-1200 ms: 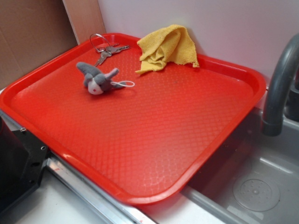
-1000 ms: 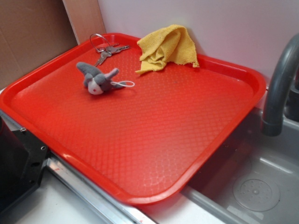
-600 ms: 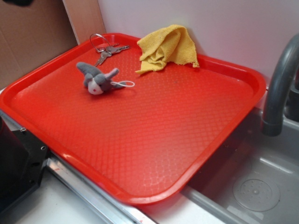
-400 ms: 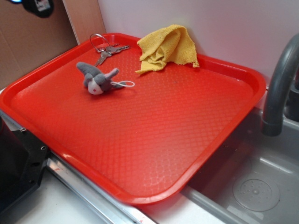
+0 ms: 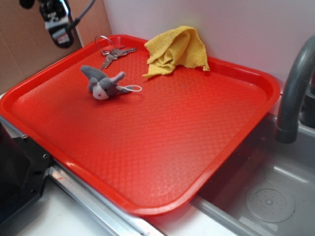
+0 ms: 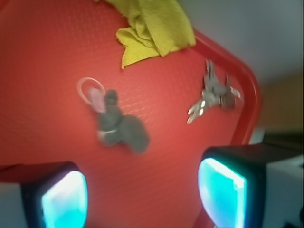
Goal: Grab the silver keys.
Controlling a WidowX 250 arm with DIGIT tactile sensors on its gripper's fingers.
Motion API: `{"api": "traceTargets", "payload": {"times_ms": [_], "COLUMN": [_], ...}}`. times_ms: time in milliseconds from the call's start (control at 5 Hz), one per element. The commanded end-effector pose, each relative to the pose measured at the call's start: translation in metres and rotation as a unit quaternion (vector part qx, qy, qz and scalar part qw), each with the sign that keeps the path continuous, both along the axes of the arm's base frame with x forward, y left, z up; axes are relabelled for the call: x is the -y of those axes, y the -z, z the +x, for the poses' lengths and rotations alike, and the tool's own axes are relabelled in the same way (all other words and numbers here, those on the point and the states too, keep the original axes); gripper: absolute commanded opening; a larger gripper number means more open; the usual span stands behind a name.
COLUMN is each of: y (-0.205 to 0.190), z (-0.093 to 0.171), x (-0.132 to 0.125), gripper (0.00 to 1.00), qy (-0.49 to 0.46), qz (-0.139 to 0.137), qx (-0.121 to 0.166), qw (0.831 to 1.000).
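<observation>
Up at the far left of the exterior view, gripper [image 5: 58, 22] hanging in the air above the tray's left rim, holding nothing; in the wrist view, fingertips [image 6: 223, 190] spread wide apart, glowing cyan. Next, silver keys [image 5: 112, 53] flat in the far left corner of the red tray [image 5: 162, 147], wire ring toward the rim, blades fanned along a slanting axis toward the middle. Just nearer, grey-and-white plush toy [image 5: 104, 83], apart from the keys. Further right, crumpled yellow cloth [image 5: 176, 49] by the back rim, then a grey faucet [image 5: 295, 88].
</observation>
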State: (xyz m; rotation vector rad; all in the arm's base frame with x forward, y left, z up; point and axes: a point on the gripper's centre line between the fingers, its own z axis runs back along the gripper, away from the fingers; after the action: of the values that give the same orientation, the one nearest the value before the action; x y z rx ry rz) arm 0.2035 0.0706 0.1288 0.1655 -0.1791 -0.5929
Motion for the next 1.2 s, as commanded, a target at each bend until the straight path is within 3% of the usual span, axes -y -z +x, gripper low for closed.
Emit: {"api": "traceTargets", "payload": {"times_ms": [0,400,600,800,1000], "y": [-0.033,-0.033,-0.003,0.014,0.031], "z": [0.004,0.004,0.04,0.055,0.071], "x": [0.014,0.014,-0.024,-0.037,-0.064], "gripper": [1.0,1.0,1.0,1.0,1.0], "qy": [0.063,0.063,0.079,0.139,0.14], "qz": [0.034,0.034,0.055,0.058,0.05], "qx": [0.079,0.079,0.08,0.112,0.114], "qw": [0.994,0.994,0.992,0.982,0.982]}}
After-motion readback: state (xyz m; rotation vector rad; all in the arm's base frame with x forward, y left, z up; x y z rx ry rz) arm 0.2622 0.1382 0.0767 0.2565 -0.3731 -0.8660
